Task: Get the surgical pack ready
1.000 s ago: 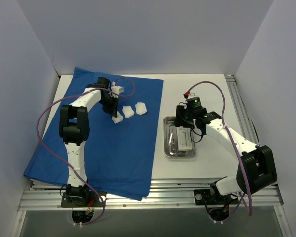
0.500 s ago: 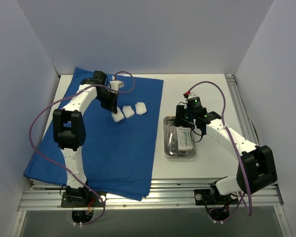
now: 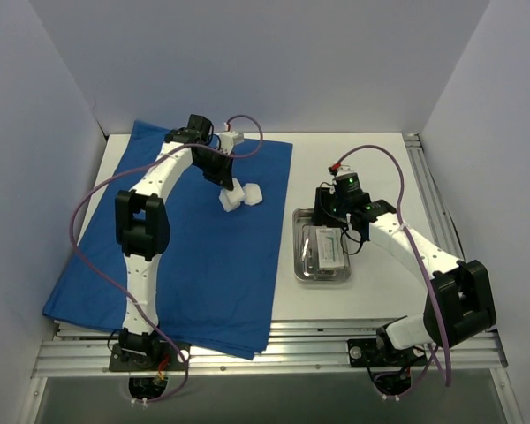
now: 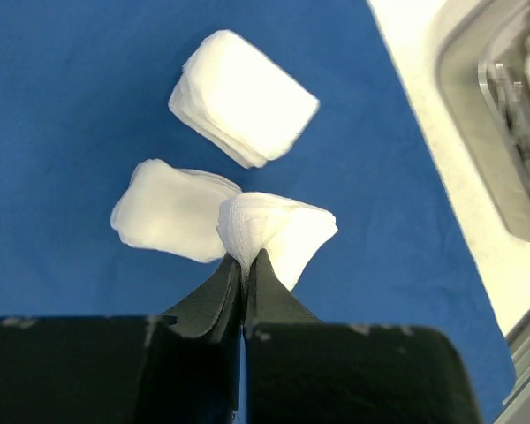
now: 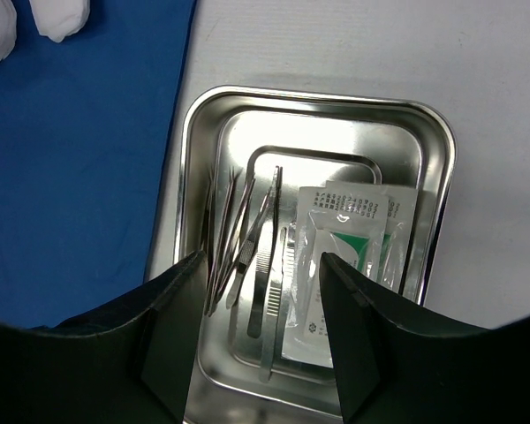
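Folded white gauze pad [image 4: 283, 231] pinched between the tightly closed fingers of the left gripper [image 4: 245, 261] over the royal-blue cloth sheet [image 4: 71, 106]
The right gripper [image 5: 261, 258] hangs half spread and empty over the shiny rectangular steel tray [image 5: 435, 150], right of the sheet

Clustered gauze pads [image 3: 252, 193] interrupt otherwise open cloth [image 3: 203, 274].

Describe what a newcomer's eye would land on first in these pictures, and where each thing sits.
The big blue cloth sheet covers the left half of the table, where the left gripper pinches one white gauze pad beside two others lying on it. To the right, a shiny steel tray holds thin instruments and flat packets, with the right gripper open over it.
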Controlling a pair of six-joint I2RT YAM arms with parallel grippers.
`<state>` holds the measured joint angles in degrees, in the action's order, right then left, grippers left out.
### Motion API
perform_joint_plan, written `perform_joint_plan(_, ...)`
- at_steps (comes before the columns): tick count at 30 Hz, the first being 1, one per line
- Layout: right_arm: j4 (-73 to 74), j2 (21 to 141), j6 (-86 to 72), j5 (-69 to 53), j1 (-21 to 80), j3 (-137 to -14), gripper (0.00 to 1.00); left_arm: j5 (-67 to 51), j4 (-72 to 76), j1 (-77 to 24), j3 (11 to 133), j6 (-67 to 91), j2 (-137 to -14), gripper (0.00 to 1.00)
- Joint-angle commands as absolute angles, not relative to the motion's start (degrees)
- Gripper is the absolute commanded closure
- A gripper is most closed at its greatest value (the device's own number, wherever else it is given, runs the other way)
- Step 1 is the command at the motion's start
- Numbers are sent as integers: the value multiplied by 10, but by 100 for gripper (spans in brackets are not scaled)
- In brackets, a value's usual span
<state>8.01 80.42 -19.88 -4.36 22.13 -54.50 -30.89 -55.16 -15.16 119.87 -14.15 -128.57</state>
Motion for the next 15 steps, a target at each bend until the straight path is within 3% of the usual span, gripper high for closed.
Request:
perform_joint_plan(1,90,796,-202,-28,223,-549,50,-297,-570,-151,1248,-145,-1331,98)
perform_joint_plan(15,95,801,-200,-27,223,-562,51,-223,-557,-151,1262,-135,-1389,98)
